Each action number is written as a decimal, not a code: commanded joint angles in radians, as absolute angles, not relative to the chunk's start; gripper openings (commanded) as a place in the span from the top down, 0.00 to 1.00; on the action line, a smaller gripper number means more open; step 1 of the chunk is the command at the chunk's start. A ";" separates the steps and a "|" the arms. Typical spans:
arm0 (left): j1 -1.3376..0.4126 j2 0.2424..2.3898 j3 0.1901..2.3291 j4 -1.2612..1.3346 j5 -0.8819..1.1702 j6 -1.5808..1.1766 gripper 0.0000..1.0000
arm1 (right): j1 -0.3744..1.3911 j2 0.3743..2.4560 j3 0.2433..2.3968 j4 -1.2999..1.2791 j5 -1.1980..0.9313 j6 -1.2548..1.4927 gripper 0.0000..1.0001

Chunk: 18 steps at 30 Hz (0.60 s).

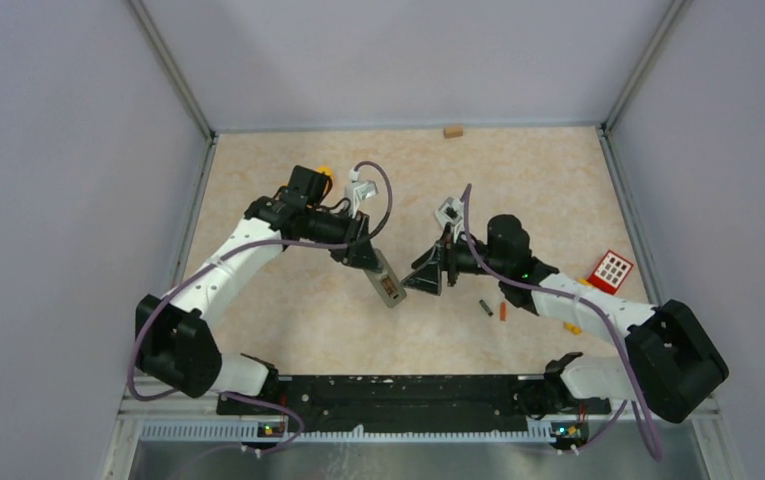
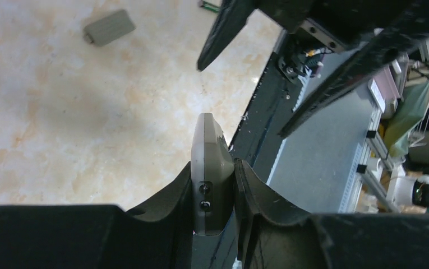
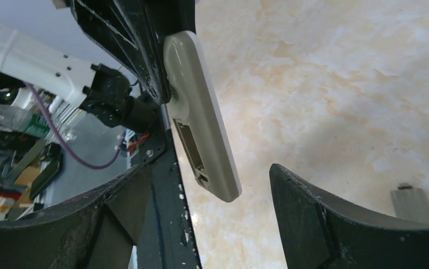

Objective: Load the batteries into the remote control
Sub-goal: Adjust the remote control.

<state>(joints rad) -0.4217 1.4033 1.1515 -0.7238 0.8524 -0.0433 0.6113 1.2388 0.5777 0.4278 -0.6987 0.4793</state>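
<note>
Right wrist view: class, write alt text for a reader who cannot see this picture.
The left tool pinches a pale remote, whose open battery bay faces the camera with no battery visible inside. The right tool stands wide open in the foreground, holding nothing, above a marbled table where a small grey piece lies.

The left end effector (image 1: 368, 258) grips the remote control (image 1: 389, 286) by one end and holds it slanted above the middle of the worktop (image 1: 288, 320). The remote's free end points toward the near edge. Just to its right is the right end effector (image 1: 422, 278), jaws spread and facing the remote. A dark battery (image 1: 483, 307) and an orange battery (image 1: 503, 312) lie side by side on the worktop, nearer the right edge. A red-and-white block (image 1: 610, 270) sits close to the right edge, and a small tan block (image 1: 453, 130) rests at the far edge.
</note>
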 commanded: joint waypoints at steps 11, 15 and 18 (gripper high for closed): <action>-0.426 1.301 1.214 -0.647 1.162 0.053 0.95 | 0.674 1.315 0.652 0.685 -0.947 0.552 0.56; -0.426 1.245 1.154 -0.409 1.158 -0.165 0.70 | 0.677 1.312 0.651 0.773 -0.921 0.637 0.85; -0.426 1.182 0.989 0.068 1.070 -0.604 0.53 | 0.676 1.287 0.639 0.819 -0.825 0.688 0.95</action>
<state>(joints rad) -0.4187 1.2747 1.1191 -0.4984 1.1046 -0.1410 0.6651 1.3117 0.6056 0.6697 -0.9211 0.5953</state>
